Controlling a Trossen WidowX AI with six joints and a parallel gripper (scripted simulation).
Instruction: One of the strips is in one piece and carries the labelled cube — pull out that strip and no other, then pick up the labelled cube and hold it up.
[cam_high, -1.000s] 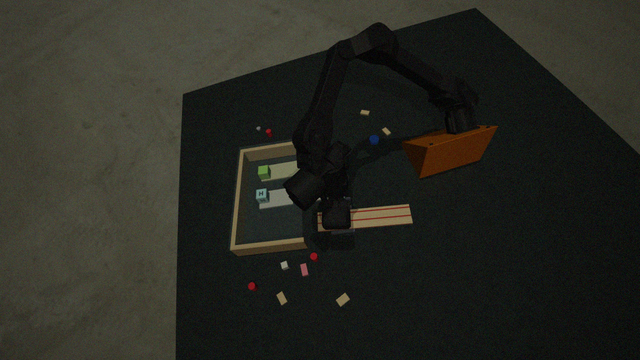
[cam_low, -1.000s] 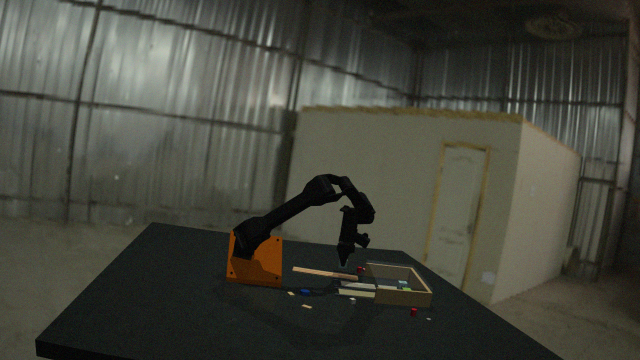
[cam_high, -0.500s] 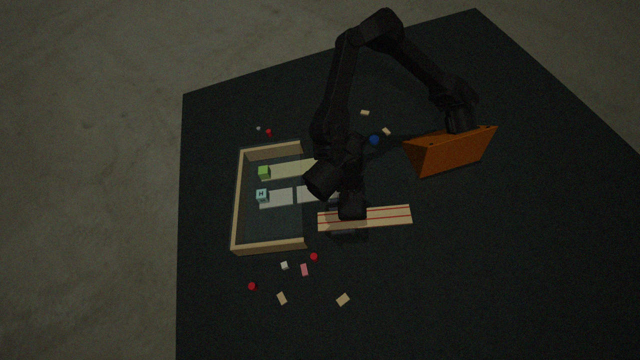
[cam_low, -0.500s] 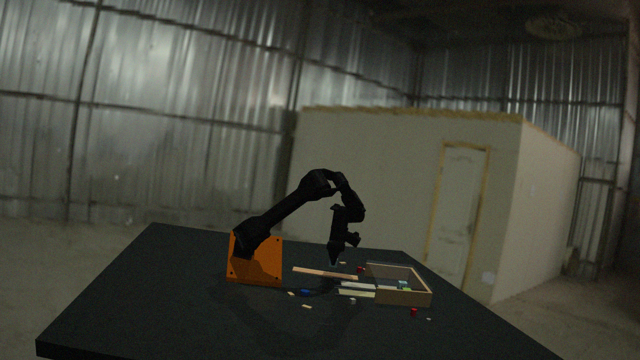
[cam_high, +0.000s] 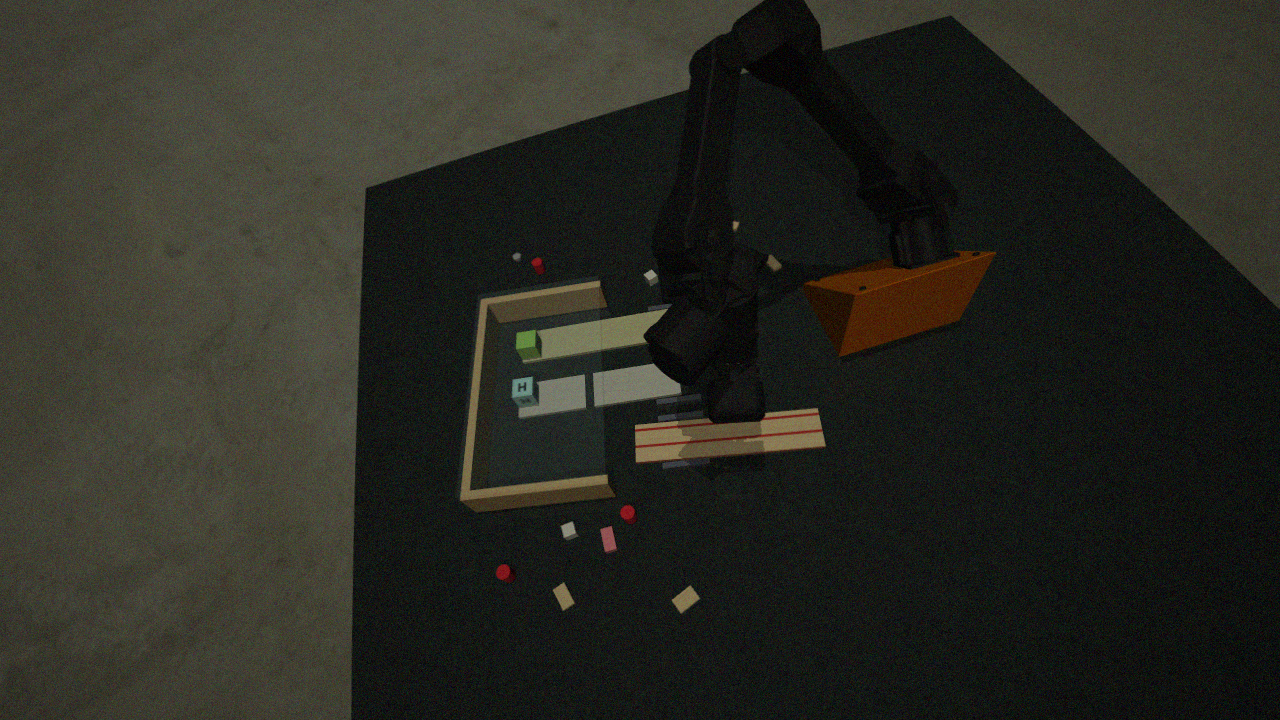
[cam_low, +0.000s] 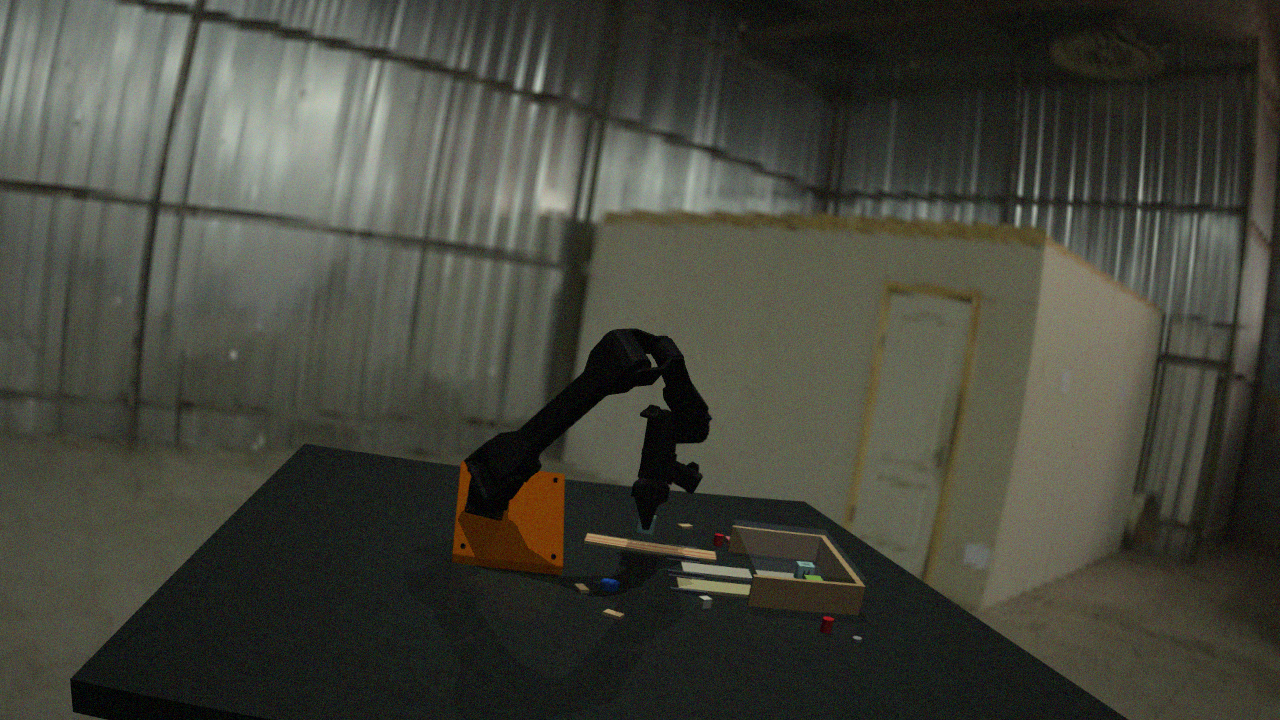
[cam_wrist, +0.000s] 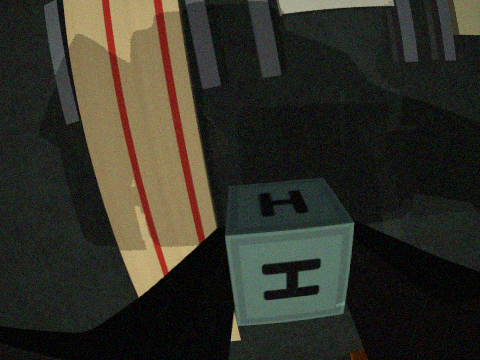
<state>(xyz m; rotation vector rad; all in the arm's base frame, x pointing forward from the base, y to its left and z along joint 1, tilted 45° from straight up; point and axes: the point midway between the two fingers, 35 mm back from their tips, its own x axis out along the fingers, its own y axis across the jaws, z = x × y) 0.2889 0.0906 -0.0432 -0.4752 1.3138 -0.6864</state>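
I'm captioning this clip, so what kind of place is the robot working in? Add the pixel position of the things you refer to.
Probably a warehouse or an industrial shed: corrugated metal walls (cam_low: 358, 152), a bare, concrete-looking floor (cam_high: 179, 358) (cam_low: 223, 501), and a plain boxed-in room (cam_low: 733, 358) with a door (cam_low: 914, 402).
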